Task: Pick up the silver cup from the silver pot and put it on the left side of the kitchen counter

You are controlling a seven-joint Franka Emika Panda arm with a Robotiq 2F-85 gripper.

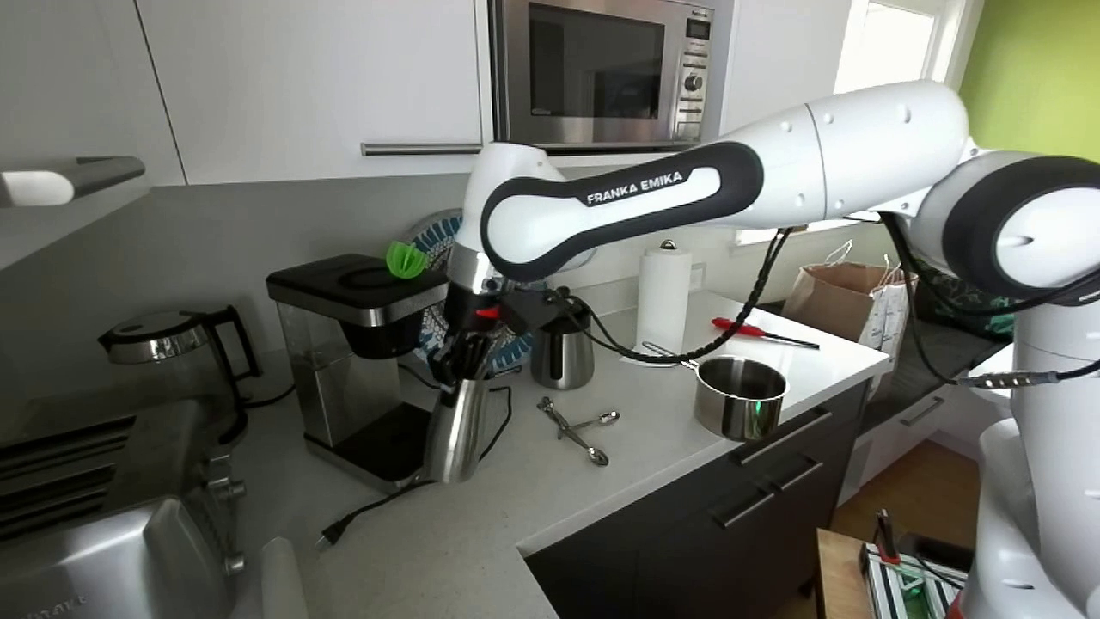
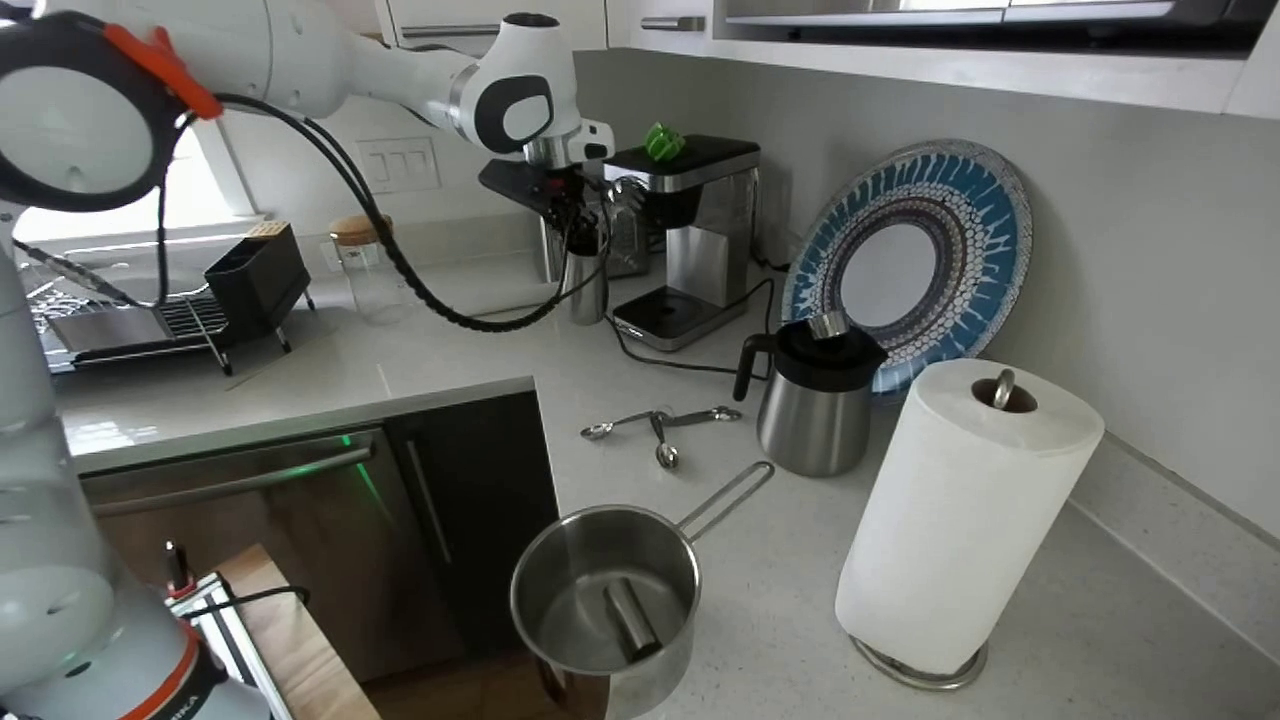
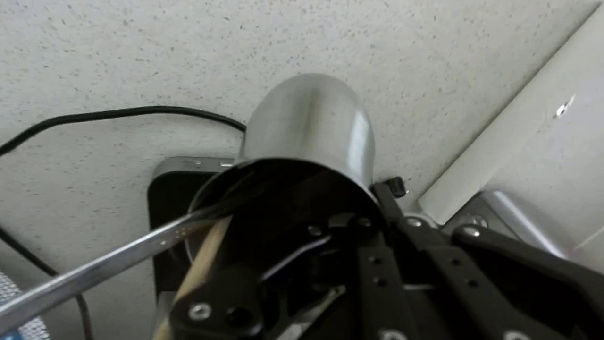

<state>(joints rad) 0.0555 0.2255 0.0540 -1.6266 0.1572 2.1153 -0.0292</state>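
Note:
The silver cup (image 2: 632, 620) lies on its side inside the silver pot (image 2: 550, 560) in an exterior view. The pot (image 1: 741, 417) also shows in an exterior view where its wall hides the cup. The pot stands on the kitchen counter (image 1: 550, 490). My gripper (image 1: 458, 371) is away from the pot, near the coffee maker. In the wrist view the gripper (image 3: 377, 203) is shut on the rim of a taller metal tumbler (image 3: 309, 123), one finger outside, the other hidden inside. The tumbler (image 1: 454, 438) leans and has utensils in it. Whether its base touches the counter is unclear.
A coffee maker (image 1: 361, 288) and toaster (image 1: 94, 499) stand near the tumbler. Measuring spoons (image 2: 660, 418), a metal kettle (image 2: 815, 425), paper towels (image 2: 965, 510) and a blue-patterned plate (image 2: 975, 260) lie or stand around. A black cord (image 3: 122, 113) runs beside the tumbler.

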